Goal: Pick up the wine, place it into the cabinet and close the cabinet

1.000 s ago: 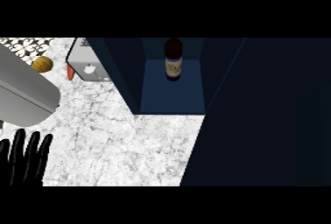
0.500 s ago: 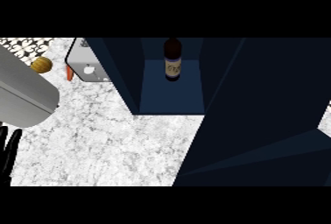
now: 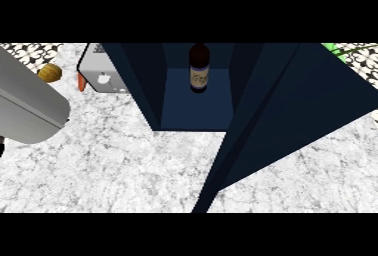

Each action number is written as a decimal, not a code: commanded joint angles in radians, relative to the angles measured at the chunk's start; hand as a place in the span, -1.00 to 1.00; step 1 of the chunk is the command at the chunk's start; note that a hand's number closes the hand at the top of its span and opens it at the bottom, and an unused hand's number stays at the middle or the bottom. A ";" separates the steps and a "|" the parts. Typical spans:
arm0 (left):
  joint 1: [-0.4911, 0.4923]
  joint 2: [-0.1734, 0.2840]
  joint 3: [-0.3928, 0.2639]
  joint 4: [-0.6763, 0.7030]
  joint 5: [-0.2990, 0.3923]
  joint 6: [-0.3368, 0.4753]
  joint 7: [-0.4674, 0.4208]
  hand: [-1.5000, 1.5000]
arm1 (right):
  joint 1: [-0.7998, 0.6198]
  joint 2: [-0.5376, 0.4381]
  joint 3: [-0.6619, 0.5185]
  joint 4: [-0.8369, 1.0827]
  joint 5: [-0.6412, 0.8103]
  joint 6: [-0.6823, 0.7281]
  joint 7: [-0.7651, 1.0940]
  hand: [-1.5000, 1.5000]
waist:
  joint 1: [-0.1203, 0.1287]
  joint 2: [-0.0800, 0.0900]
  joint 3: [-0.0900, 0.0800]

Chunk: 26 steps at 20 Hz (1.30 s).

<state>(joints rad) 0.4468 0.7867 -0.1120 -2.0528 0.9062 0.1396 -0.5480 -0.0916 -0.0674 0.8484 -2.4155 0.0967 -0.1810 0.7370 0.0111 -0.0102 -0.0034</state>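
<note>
The cabinet door has swung further across the marble counter since the earlier frame. The wine bottle is seen upright inside the dark blue cabinet. A grey object is shown at left; neither hand is visible, so finger state cannot be told.

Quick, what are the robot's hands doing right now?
Left hand: only a sliver shows at the edge, cannot tell.
Right hand: not in view.
</note>
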 commanded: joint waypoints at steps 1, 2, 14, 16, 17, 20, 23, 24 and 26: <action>-0.027 0.015 0.060 0.021 0.070 -0.038 0.047 -1.00 | -0.142 0.064 0.200 0.092 0.073 -0.111 -0.037 1.00 | 0.001 0.003 0.000; -0.055 -0.006 0.006 -0.003 0.030 0.020 0.062 -1.00 | -0.186 0.063 0.194 0.059 0.086 -0.104 0.007 1.00 | -0.009 0.003 0.000; -0.116 -0.057 -0.021 0.028 0.010 -0.011 0.091 -1.00 | -0.495 0.058 0.043 0.235 -0.061 -0.305 0.037 1.00 | 0.022 0.012 0.000; -0.172 -0.052 -0.002 0.033 0.050 0.005 0.134 -1.00 | -0.564 0.058 0.016 0.285 -0.106 -0.326 0.018 1.00 | 0.024 0.015 0.000; -0.180 -0.046 0.009 0.037 0.054 -0.010 0.133 -1.00 | -0.607 0.058 -0.049 0.319 -0.152 -0.293 0.008 1.00 | 0.035 0.019 0.000; -0.158 -0.050 0.009 0.005 0.051 0.007 0.150 -1.00 | -0.758 0.061 -0.105 0.398 -0.189 -0.362 0.016 1.00 | 0.041 0.012 0.000; -0.180 -0.092 -0.026 0.026 -0.001 0.046 0.137 -1.00 | -0.919 0.064 -0.199 0.544 -0.290 -0.357 0.005 1.00 | 0.030 0.015 0.001; -0.185 -0.085 -0.010 0.023 0.029 0.025 0.163 -1.00 | -0.918 0.065 -0.221 0.608 -0.308 -0.324 -0.070 1.00 | 0.027 0.016 0.002; -0.179 -0.087 0.015 0.033 0.018 0.022 0.154 -1.00 | -0.951 0.066 -0.213 0.731 -0.332 -0.347 -0.151 1.00 | 0.032 0.017 0.002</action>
<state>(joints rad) 0.2770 0.7066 -0.1181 -2.0299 0.9266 0.1615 -0.4063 -0.9397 -0.0234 0.6800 -1.8805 -0.1715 -0.5217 0.6925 0.0425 0.0042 -0.0020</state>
